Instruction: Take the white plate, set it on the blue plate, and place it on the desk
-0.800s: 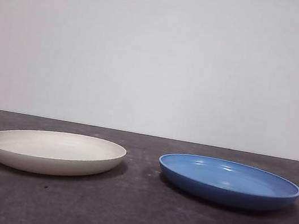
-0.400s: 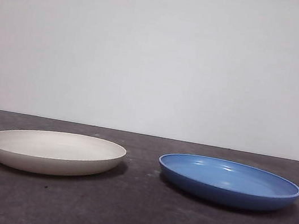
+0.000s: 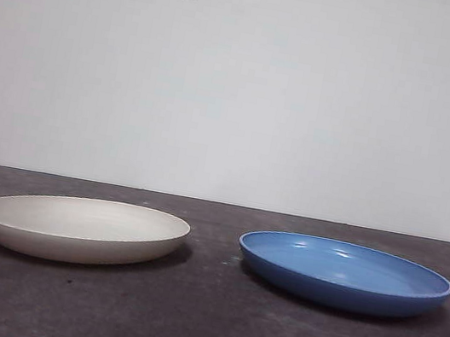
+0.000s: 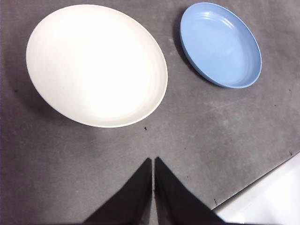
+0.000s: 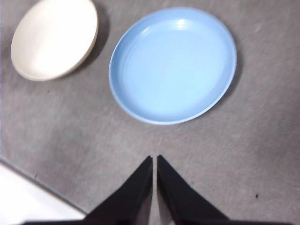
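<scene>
Across the desk (image 3: pixel 198 328), two plates are laid flat, rims upward, side by side and apart; being round, no long axis is shown. Seen from the front, the white plate (image 3: pixel 81 229) is placed left and the blue plate (image 3: pixel 344 275) right. Above them, the left gripper (image 4: pixel 153 161) and right gripper (image 5: pixel 154 159) are held high, jaws pressed together, nothing grasped.
</scene>
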